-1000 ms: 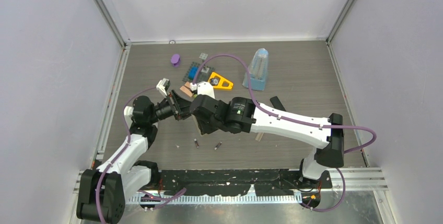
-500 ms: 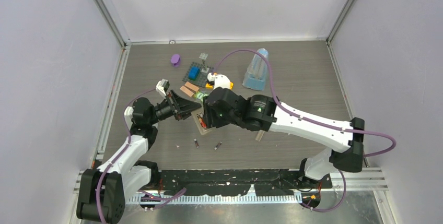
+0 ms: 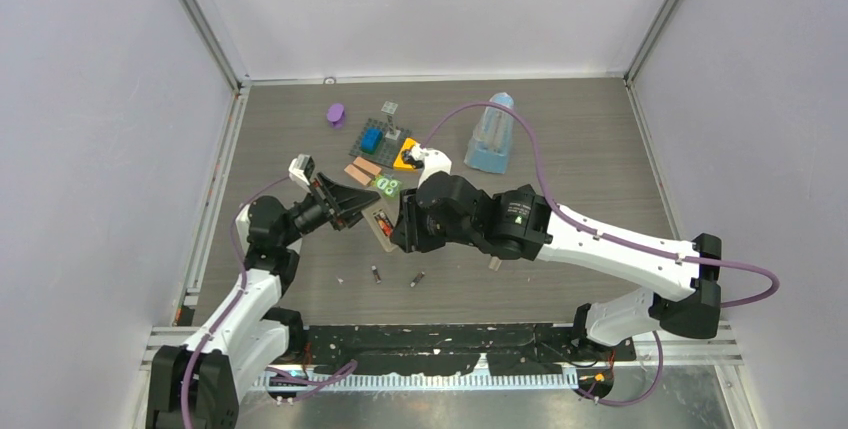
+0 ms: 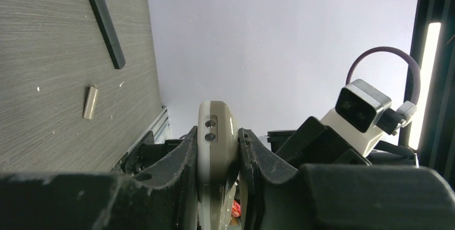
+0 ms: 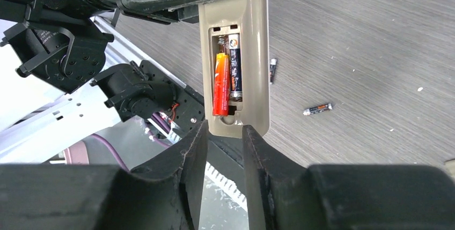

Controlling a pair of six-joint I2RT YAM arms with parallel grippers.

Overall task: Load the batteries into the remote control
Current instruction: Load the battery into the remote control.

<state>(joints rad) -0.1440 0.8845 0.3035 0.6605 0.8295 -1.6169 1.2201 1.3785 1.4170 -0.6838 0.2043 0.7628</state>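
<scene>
**A:** From overhead, where's the small white rectangular remote control (image 3: 381, 222)?

**B:** At the centre of the frame, held above the grey wood-grain table (image 3: 560, 149). The left gripper (image 3: 366, 211) pinches it, and I'd judge that is to keep its back turned toward the right gripper (image 3: 399, 233). Two thin dark loose batteries (image 3: 376, 274) lie on the table just below it in the frame.

**A:** And the left wrist view?

**B:** At lower centre both black fingers (image 4: 180, 160) press the remote control's edges in a firm clamp. A flat black strip (image 4: 107, 30) lies at upper left.

**A:** The right wrist view?

**B:** The compartment is open at upper centre. A red-orange battery (image 5: 221, 84) and a dark battery (image 5: 234, 66) sit side by side inside. The right fingers stand narrowly apart with nothing between them, just short of the remote control's end. They are probably placed to press the cells home.
</scene>
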